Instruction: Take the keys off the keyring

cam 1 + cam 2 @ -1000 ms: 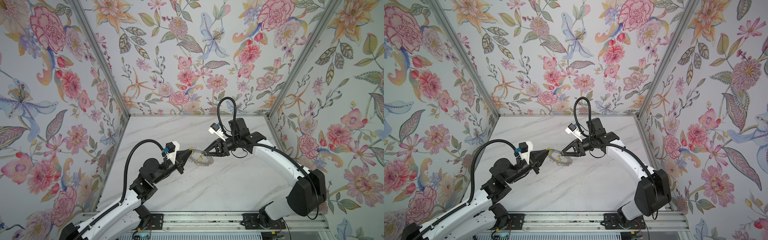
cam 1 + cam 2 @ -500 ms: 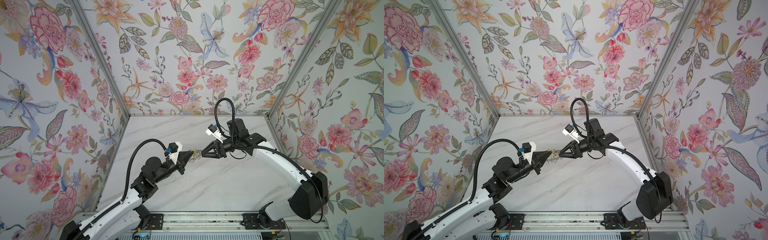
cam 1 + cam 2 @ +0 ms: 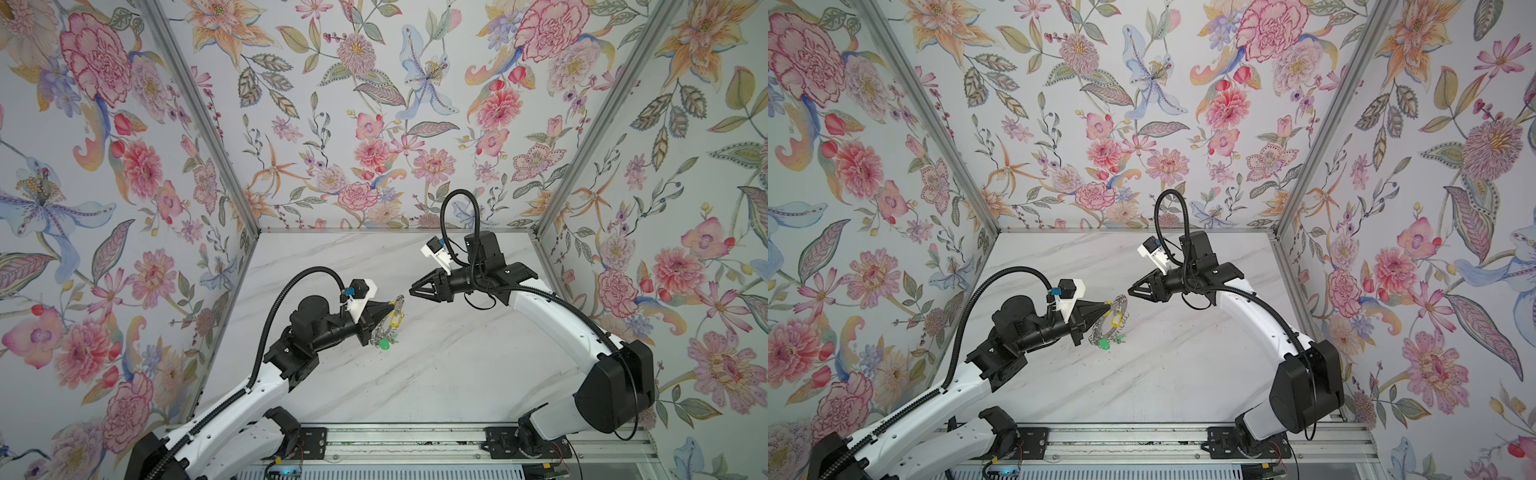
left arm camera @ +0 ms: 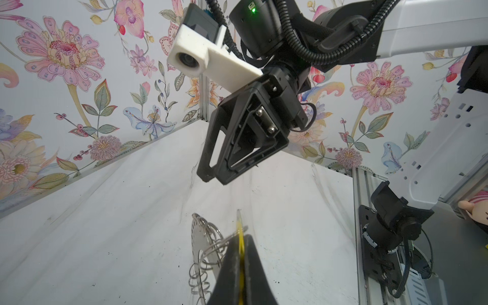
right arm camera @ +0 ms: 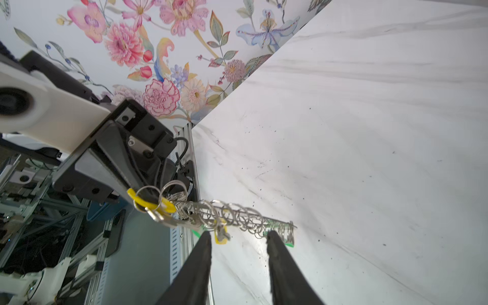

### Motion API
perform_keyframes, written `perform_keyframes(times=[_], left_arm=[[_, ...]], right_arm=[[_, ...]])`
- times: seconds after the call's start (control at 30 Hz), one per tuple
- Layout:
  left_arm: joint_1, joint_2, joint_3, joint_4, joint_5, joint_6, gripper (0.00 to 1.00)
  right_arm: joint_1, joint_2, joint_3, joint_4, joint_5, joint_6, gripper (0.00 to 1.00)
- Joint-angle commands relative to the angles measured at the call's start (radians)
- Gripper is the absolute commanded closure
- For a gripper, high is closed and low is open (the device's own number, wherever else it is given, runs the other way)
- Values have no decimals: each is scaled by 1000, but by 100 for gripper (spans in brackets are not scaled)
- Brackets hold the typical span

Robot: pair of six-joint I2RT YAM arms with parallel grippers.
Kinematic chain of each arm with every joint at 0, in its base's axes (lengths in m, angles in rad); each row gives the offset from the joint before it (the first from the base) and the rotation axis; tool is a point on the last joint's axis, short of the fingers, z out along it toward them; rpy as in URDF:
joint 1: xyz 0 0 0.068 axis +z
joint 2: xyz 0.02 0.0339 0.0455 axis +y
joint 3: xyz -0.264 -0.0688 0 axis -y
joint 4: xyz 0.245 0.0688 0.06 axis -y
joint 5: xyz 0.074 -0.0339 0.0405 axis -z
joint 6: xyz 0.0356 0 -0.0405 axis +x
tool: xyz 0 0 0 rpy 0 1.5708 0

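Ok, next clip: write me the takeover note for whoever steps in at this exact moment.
Left claw: shut on a yellow tag, holding the keyring up off the table.
Right claw: open, empty, clear of the keyring.
Keys: the yellow-tagged and green-tagged key both appear to hang from the keyring.
Done: no key lies loose on the table.
Left: pull each key off its wire loop.
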Motion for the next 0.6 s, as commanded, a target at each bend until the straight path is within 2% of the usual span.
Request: perform_keyframes(times=[0.0, 0.1, 0.3, 0.57], left_arm=[[13, 5, 50, 19, 69, 21, 100], [15, 23, 62, 19, 94, 20, 100], [25, 45, 86, 1, 109, 32, 100], [48, 60, 110, -23, 64, 45, 100]], right_arm=[[-26, 3, -1, 152, 5, 105, 60], [5, 79, 62, 139, 3, 111, 61], [90, 191, 160, 2, -11, 23, 62], [134, 98, 33, -49, 41, 18, 62]])
